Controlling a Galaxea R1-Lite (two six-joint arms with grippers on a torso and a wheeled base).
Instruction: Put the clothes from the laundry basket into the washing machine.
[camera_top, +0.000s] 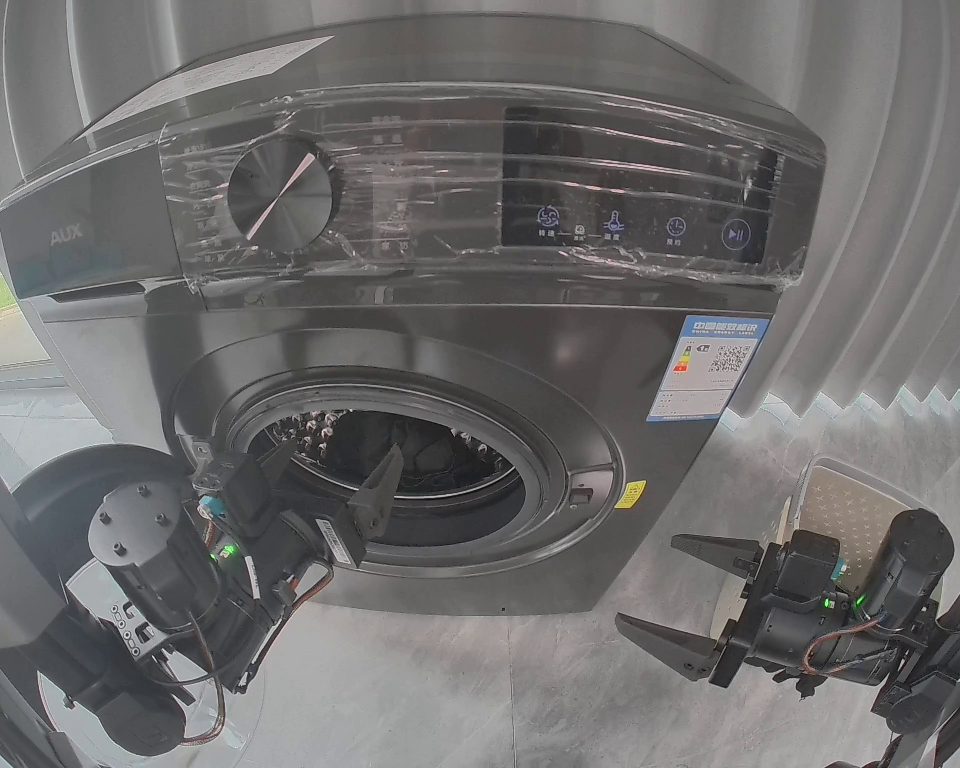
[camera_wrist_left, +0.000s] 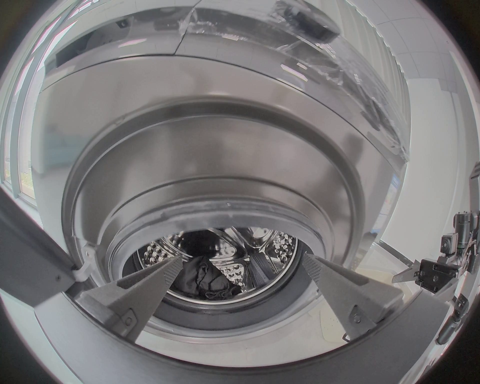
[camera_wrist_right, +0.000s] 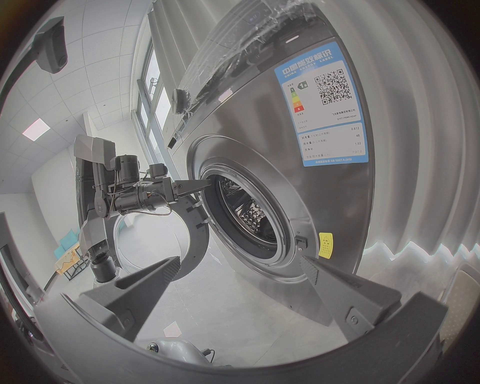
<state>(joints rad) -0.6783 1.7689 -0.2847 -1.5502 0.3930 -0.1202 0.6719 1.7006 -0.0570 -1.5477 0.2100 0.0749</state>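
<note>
Straight ahead in the head view, the washing machine (camera_top: 420, 330) stands with dark clothes (camera_top: 400, 445) inside its drum (camera_top: 310, 430). The left gripper (camera_top: 340, 455), fingers spread and empty, sits at the drum mouth. The right gripper (camera_top: 648, 582), also spread and empty, hangs beside the white laundry basket (camera_top: 850, 510). The left wrist view shows the clothes (camera_wrist_left: 202, 280) lying low in the drum. The right wrist view faces the machine's front.
</note>
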